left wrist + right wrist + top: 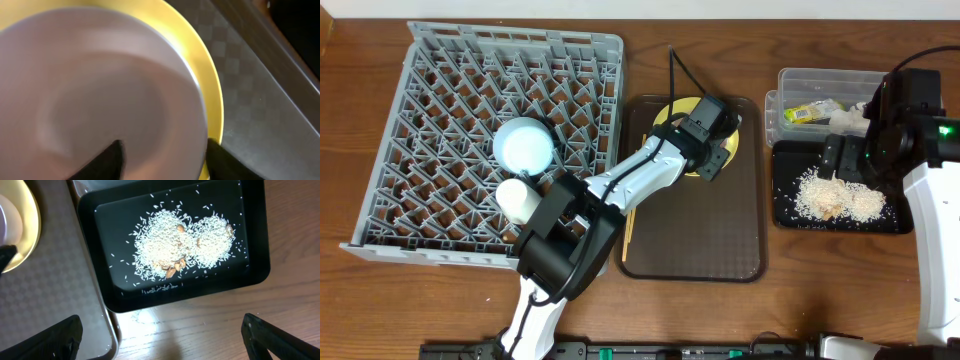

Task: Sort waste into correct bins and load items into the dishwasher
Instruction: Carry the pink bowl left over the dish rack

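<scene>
Left end effector [164,146]: open; fingers straddle the rim of the white bowl [100,90]; nothing clamped.
Right end effector [161,324]: wide open, empty, above the near edge of the black tray [250,210].
Bowl position: on the plate [214,120], which sits on the brown tray [710,240].
Rack [440,100]: holds the blue bowl [525,143] and the cup [517,197].
Waste: crumbs [180,250] in the black tray; wrapper [807,113] and tissue [850,118] in the tub [800,73].
Risk 1: a shallow rim pinch; the smooth bowl may slip or tilt on lift.
Risk 2: the outer finger sits close to the plate; it may drag or lift the plate.
Risk 3: the rack's occupied pegs; the bowl may strike the blue bowl on placement.
</scene>
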